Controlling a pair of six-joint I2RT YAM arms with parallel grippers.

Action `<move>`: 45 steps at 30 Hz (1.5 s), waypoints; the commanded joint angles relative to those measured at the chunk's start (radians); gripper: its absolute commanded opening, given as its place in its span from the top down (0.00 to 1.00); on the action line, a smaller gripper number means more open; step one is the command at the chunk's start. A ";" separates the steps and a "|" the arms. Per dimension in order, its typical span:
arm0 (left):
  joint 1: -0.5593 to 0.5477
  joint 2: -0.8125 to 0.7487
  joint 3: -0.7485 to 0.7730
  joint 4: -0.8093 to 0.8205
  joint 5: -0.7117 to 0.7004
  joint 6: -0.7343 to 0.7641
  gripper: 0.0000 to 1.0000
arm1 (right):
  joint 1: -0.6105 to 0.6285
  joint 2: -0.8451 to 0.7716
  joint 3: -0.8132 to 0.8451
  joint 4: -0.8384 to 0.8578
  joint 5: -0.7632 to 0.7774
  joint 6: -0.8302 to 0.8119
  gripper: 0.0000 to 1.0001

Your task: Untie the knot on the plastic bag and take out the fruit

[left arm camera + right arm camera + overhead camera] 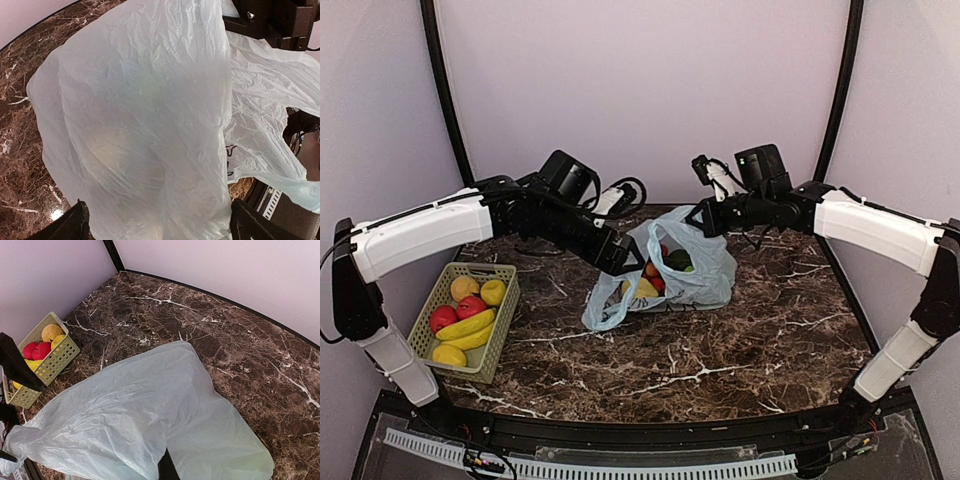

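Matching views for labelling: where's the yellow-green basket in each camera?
Top external: basket at lower left of the table.
Left wrist: not in view.
Right wrist: basket at the left edge, mid-height.
Shared landmark: the plastic bag, seen in all three.

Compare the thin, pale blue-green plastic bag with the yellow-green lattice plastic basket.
The plastic bag is soft, translucent and crumpled mid-table; the basket is rigid, open-topped and stands at the left edge. The bag half-wraps its fruit; the basket's bananas lie uncovered. Both hold fruit.
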State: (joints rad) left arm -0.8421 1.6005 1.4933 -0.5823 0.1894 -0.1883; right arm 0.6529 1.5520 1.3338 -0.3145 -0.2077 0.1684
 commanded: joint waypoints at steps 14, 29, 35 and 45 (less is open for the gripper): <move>0.061 0.018 -0.042 0.110 0.154 0.124 0.99 | 0.027 -0.071 -0.048 -0.093 0.038 -0.012 0.76; 0.211 -0.154 -0.271 0.313 0.151 0.114 0.99 | 0.171 -0.160 -0.286 -0.397 0.354 0.334 0.20; 0.218 -0.168 -0.288 0.296 0.102 0.138 0.99 | 0.170 -0.218 -0.329 -0.450 0.389 0.397 0.17; 0.218 -0.156 -0.302 0.310 0.175 0.131 0.99 | 0.344 -0.274 -0.079 -0.295 0.337 0.287 0.20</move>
State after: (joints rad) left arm -0.6315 1.4719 1.2053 -0.2855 0.3477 -0.0635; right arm 0.9169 1.3212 1.1427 -0.7105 0.1326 0.5076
